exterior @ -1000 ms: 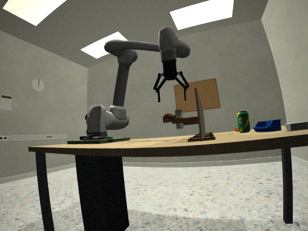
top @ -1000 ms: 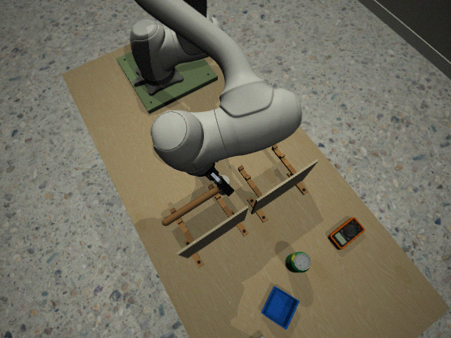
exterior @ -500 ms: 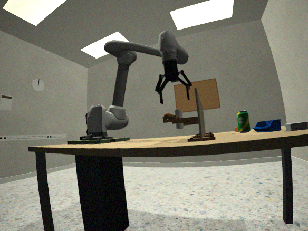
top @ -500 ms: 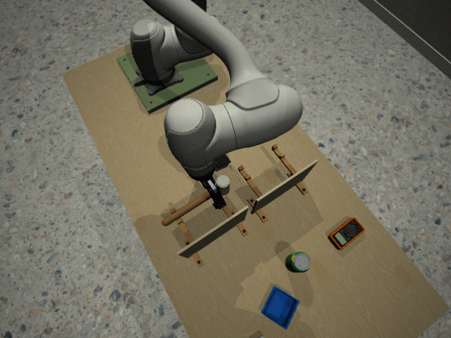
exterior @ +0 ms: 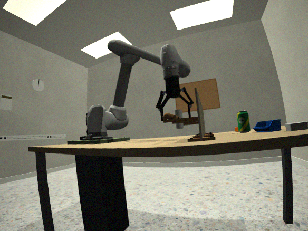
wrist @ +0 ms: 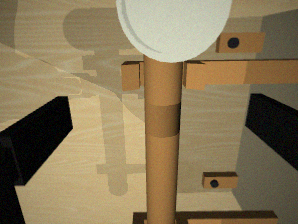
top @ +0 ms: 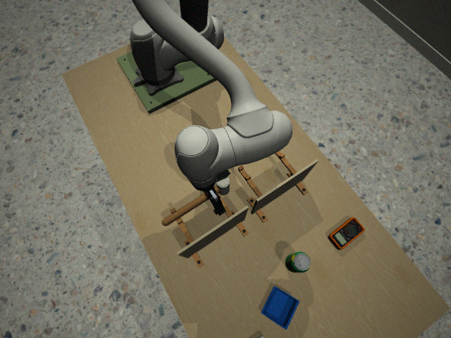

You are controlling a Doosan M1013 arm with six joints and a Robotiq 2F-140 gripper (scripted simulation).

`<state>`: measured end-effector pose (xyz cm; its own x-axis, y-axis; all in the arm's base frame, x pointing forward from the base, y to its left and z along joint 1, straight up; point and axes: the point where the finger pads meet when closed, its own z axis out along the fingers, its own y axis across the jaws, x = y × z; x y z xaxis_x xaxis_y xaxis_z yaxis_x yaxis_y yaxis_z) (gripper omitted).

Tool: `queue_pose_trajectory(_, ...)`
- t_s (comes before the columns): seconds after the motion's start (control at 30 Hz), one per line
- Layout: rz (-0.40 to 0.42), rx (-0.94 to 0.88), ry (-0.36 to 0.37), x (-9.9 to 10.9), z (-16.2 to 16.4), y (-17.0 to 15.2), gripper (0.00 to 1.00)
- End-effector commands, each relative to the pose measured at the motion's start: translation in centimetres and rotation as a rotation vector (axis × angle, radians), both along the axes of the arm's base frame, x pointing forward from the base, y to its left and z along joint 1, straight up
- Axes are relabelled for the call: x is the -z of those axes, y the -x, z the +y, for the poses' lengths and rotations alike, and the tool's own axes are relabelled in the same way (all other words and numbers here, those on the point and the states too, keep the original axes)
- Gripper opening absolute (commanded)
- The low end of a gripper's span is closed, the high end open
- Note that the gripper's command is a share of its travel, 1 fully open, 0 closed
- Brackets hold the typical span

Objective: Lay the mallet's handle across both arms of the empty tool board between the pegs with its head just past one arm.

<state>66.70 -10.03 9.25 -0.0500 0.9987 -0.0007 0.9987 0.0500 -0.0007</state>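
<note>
The mallet (top: pixel 185 210) has a brown wooden handle and a pale round head (top: pixel 223 187). It lies across both arms of the nearer tool board (top: pixel 214 235), with the head just past one arm. My gripper (top: pixel 216 202) is open and straddles the handle close to the head, with one finger on each side and not touching. In the wrist view the handle (wrist: pixel 162 130) runs up the middle to the head (wrist: pixel 172 25), between my dark fingers. The empty tool board (top: pixel 286 185) stands just to the right, its two arms bare. In the side view my gripper (exterior: pixel 175 118) hangs around the mallet (exterior: pixel 171 116).
An orange multimeter (top: pixel 346 232), a green can (top: pixel 298 261) and a blue bin (top: pixel 280 306) lie beyond the boards. Both boards have upright back panels (exterior: pixel 200 116). The robot base (top: pixel 162 73) stands at the table's far end.
</note>
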Motion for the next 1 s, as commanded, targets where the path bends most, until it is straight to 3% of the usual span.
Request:
queue_pose_trajectory(0.0, -0.003, 0.000, 0.000, 0.32, -0.01, -0.13, 1.00)
queue_pose_trajectory(0.23, -0.003, 0.000, 0.000, 0.32, -0.01, -0.13, 1.00)
queue_pose_trajectory(0.27, -0.003, 0.000, 0.000, 0.32, -0.01, -0.13, 0.10)
queue_pose_trajectory(0.97, -0.003, 0.000, 0.000, 0.32, -0.01, -0.13, 0.10)
